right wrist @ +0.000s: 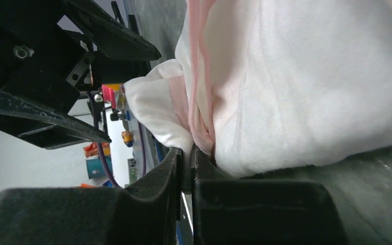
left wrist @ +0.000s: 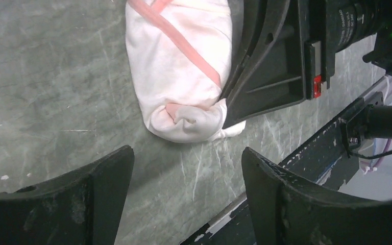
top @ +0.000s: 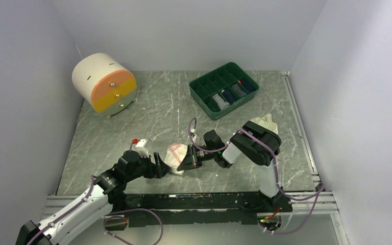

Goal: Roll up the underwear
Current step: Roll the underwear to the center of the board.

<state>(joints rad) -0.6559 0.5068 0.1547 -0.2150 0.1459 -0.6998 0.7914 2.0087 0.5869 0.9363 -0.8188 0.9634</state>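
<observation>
The white-and-pink underwear (top: 176,153) lies rolled into a short bundle on the green table, near the front edge between both grippers. It takes up the upper middle of the left wrist view (left wrist: 184,76) and fills much of the right wrist view (right wrist: 296,87). My right gripper (top: 188,161) is shut on the bundle's near edge, pinching a fold of cloth (right wrist: 186,153); its finger (left wrist: 265,66) presses the roll's side. My left gripper (top: 162,166) is open and empty, its fingertips (left wrist: 188,152) just short of the roll's end. The cream-white underwear (top: 264,122) lies crumpled behind the right arm.
A green compartment tray (top: 204,87) with rolled dark items stands at the back. A white, orange and yellow round drawer unit (top: 104,84) stands at the back left. A small white-and-red part is mounted on my left wrist. The black front rail (left wrist: 306,153) runs close by.
</observation>
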